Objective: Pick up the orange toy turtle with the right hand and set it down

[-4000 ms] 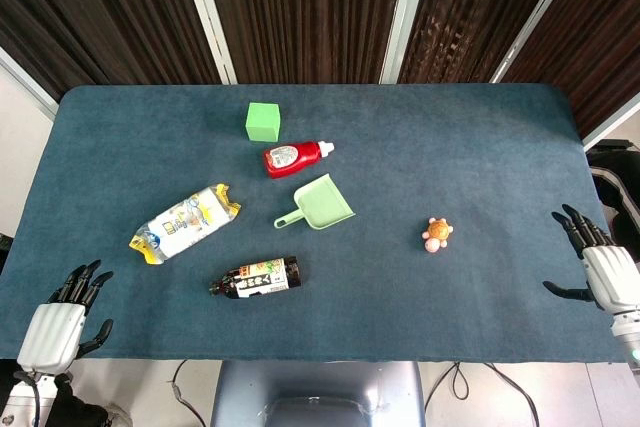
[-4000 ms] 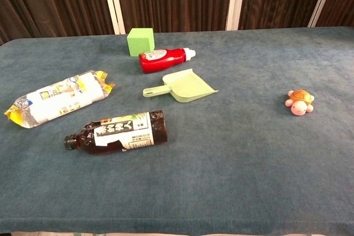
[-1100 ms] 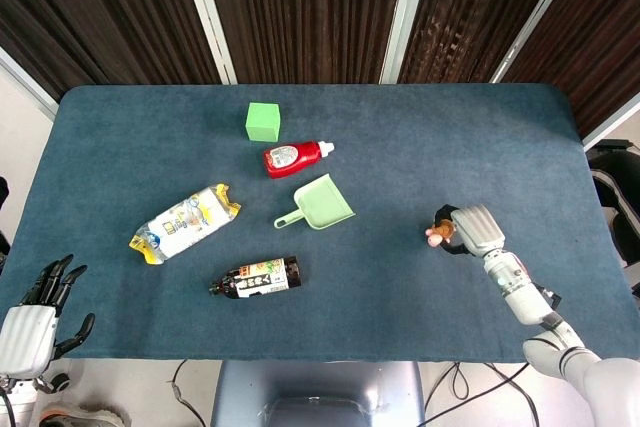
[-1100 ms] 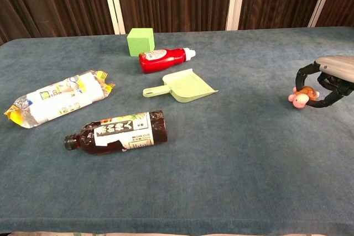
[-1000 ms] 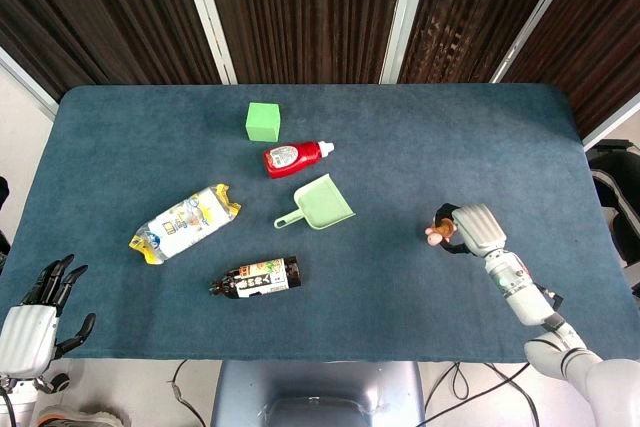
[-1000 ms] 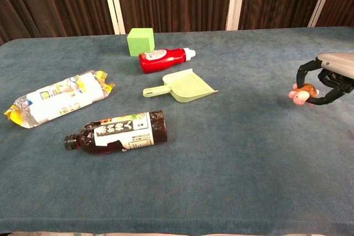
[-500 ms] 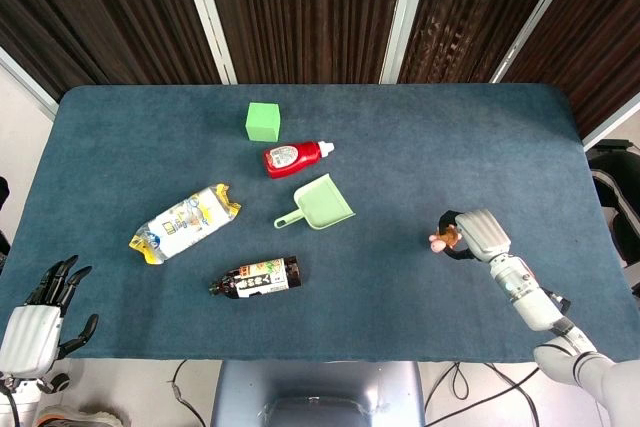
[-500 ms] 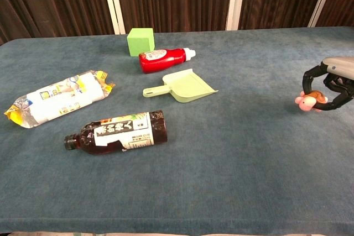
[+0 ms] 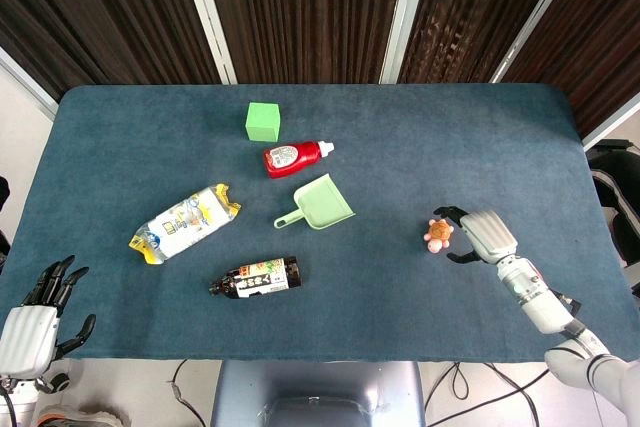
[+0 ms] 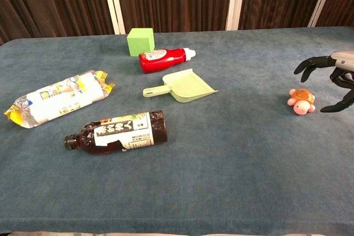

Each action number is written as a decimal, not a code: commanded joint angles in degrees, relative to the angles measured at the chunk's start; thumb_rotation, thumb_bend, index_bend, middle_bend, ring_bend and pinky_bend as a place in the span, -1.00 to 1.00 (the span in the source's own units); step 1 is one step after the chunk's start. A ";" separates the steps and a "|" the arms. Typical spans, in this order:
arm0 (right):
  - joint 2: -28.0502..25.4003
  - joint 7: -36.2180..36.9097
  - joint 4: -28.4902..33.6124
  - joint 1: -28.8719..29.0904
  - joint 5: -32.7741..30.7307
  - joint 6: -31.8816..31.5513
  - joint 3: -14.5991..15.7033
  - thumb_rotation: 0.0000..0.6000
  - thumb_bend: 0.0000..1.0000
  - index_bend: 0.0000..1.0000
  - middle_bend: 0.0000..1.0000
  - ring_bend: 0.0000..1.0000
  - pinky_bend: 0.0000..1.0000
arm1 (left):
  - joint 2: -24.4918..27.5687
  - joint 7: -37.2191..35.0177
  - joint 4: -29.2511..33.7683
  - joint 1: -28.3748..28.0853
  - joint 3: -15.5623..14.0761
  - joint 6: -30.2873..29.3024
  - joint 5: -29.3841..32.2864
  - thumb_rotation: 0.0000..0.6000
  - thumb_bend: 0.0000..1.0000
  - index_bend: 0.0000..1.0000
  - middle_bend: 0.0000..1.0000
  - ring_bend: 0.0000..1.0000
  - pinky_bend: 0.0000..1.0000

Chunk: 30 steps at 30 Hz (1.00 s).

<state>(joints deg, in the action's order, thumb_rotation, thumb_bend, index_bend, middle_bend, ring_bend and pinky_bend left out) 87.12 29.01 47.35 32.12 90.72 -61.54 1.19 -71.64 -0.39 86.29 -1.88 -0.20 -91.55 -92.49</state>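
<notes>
The orange toy turtle [image 9: 438, 234] [image 10: 301, 100], pink-limbed with an orange shell, sits on the blue table at the right. My right hand [image 9: 478, 235] [image 10: 332, 78] hovers just right of it with fingers spread apart, holding nothing and not touching the turtle. My left hand [image 9: 40, 319] is off the table's near left corner, fingers apart and empty; the chest view does not show it.
A green dustpan [image 9: 318, 204], a red bottle [image 9: 292, 156] and a green cube [image 9: 263, 120] lie left of centre. A dark bottle [image 9: 256, 277] and a snack packet [image 9: 186, 222] lie further left. The table's right edge [image 9: 590, 217] is close to the right hand.
The right hand, which held the turtle lifted a moment ago, has let it go onto the table and spread its fingers, drawing slightly right. The left hand barely moved.
</notes>
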 commanded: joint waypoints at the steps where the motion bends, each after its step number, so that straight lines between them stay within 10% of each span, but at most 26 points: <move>1: -0.75 -0.71 0.86 -0.15 -0.42 0.47 -0.09 1.00 -0.70 -0.42 -0.28 0.85 0.80 | -0.02 0.18 0.03 -0.04 -0.08 0.02 -0.18 1.00 -0.31 -0.66 -0.90 -0.86 -0.34; 10: -0.41 -1.70 0.81 0.47 -2.94 3.71 -1.46 1.00 -0.78 -0.51 -0.36 0.84 0.80 | -0.20 0.49 -0.01 -0.06 -0.15 0.20 -0.19 1.00 -0.31 -0.66 -0.90 -0.86 -0.34; 25: 6.67 5.01 -9.09 1.87 -1.94 5.26 -0.91 1.00 -0.77 0.01 -0.20 0.88 0.83 | -0.34 -0.01 -0.37 0.10 -0.02 0.05 0.09 1.00 -0.31 -0.66 -0.90 -0.86 -0.34; 30: 8.06 6.93 -11.85 1.64 -1.19 4.17 -0.39 1.00 -0.18 0.21 -0.03 0.90 0.86 | -0.34 -0.38 -0.58 0.18 0.00 -0.09 0.11 1.00 -0.31 -0.66 -0.90 -0.86 -0.34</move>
<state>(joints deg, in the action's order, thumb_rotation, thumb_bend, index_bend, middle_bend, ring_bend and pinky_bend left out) 94.86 35.64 35.91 33.82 89.30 -57.13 0.61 -71.97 -0.76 85.71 -1.70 -0.20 -91.64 -92.38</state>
